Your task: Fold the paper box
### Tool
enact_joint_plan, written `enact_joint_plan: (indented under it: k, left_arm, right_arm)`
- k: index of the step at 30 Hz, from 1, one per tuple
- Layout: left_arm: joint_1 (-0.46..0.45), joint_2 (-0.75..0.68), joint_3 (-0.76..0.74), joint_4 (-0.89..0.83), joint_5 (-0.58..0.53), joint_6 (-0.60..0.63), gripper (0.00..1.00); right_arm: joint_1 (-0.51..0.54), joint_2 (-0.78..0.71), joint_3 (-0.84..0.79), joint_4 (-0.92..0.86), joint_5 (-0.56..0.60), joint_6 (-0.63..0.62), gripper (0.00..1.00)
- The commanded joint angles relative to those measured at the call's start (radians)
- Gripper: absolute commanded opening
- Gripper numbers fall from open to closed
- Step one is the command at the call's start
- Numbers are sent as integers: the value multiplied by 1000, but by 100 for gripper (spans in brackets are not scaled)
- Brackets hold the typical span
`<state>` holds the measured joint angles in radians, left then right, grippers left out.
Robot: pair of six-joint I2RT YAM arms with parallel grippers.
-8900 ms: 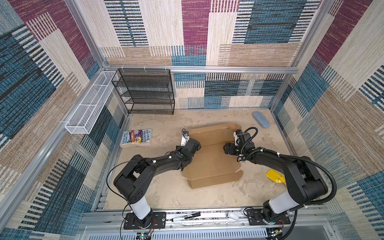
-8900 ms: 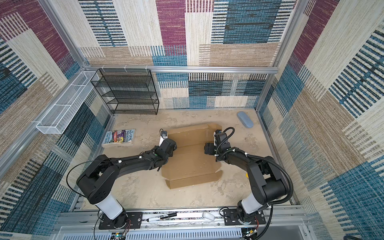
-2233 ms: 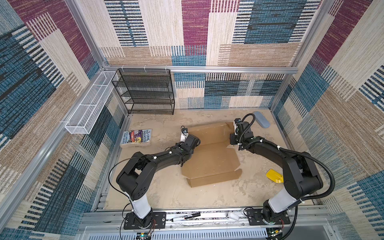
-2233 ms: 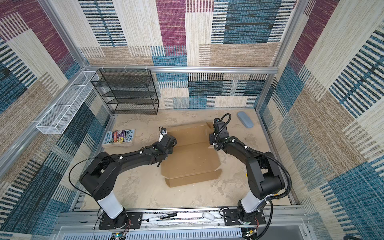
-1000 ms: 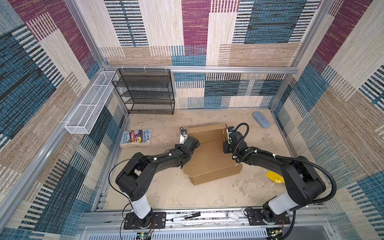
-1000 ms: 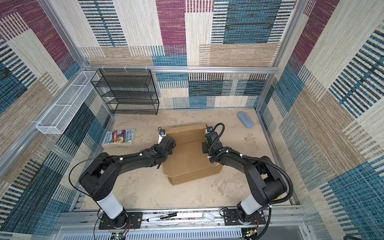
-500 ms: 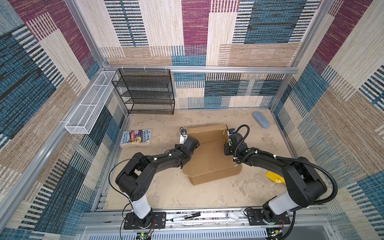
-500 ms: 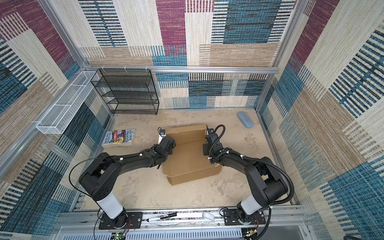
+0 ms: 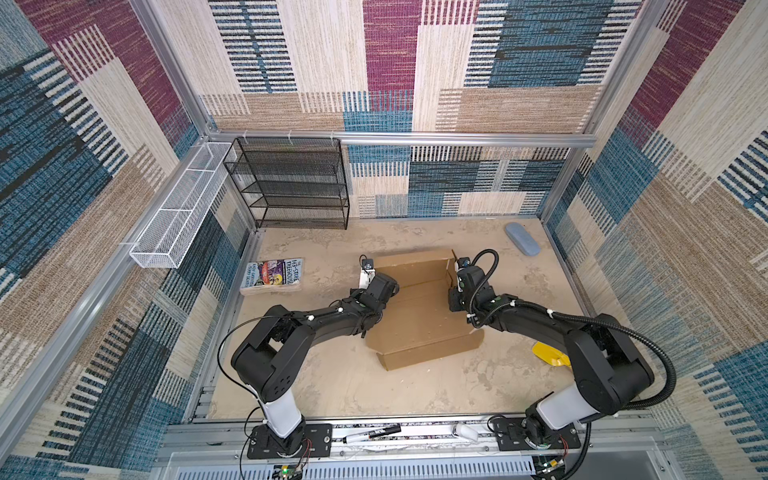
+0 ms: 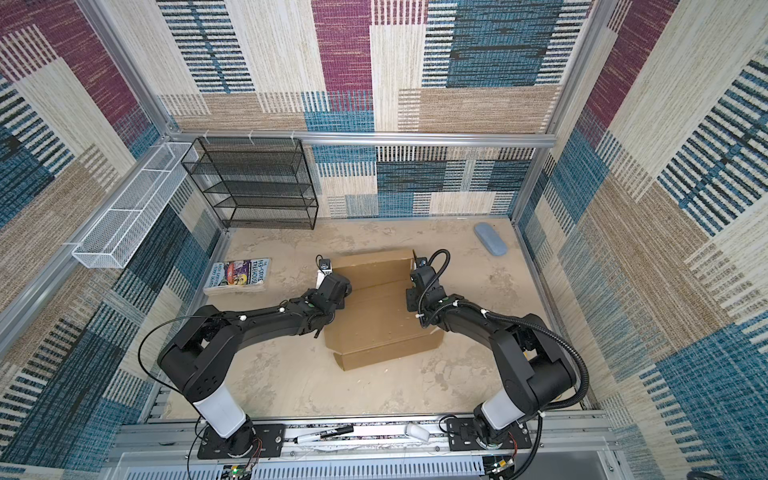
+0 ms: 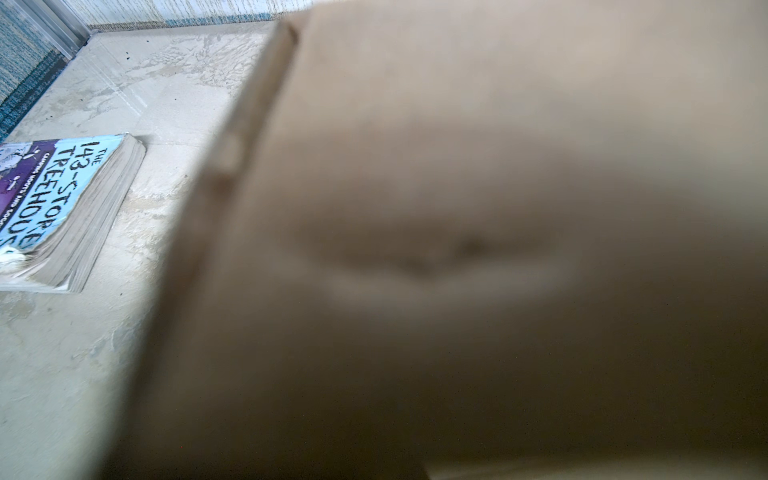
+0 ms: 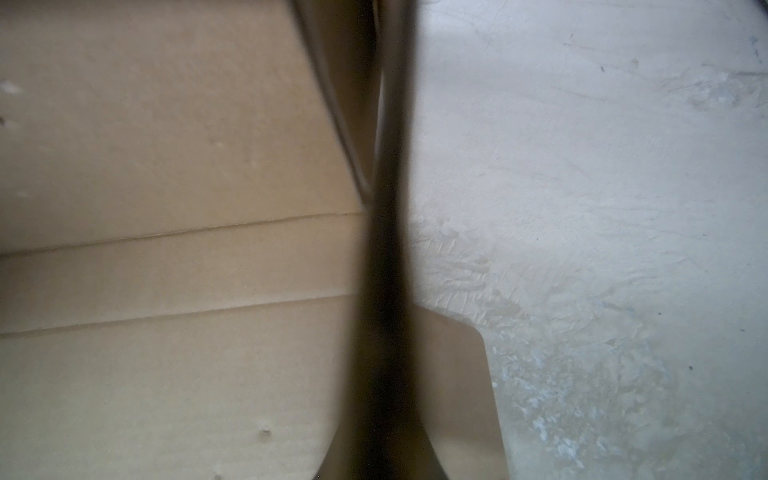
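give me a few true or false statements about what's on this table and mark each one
The brown corrugated cardboard box lies in the middle of the sandy table: true.
The colourful-covered paperback book rests on the box: false, it lies on the table, apart from it.
The black wire mesh shelf stands against the back wall: true.
The blue-grey oblong case sits inside the box: false, it lies near the back right corner.

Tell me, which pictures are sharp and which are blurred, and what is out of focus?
Both top views: sharp and evenly lit, the paper box crisp. Left wrist view: the box, very close, fills most of the frame, blurred; the book on the table is clearer. Right wrist view: the creases in the cardboard are readable, but a dark smeared band crossing the frame is unidentifiable.
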<state>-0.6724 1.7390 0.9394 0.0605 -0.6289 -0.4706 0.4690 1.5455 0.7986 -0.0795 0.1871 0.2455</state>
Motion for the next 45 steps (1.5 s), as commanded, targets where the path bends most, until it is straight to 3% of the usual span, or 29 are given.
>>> enact_joint_plan:
  k: [1, 9, 20, 36, 45]
  left_arm:
    - [0, 1, -4, -69, 32, 32, 0]
    - [0, 3, -1, -70, 32, 33, 0]
    - [0, 6, 6, -71, 32, 35, 0]
    - [0, 14, 12, -78, 28, 30, 0]
    - [0, 7, 19, -99, 21, 38, 0]
  right_arm:
    - [0, -2, -1, -95, 5, 8, 19]
    - [0, -12, 6, -98, -6, 3, 31]
    - [0, -52, 13, -100, -87, -35, 62]
    - [0, -172, -12, -139, -134, -57, 73]
    - [-28, -377, -14, -167, 52, -19, 75]
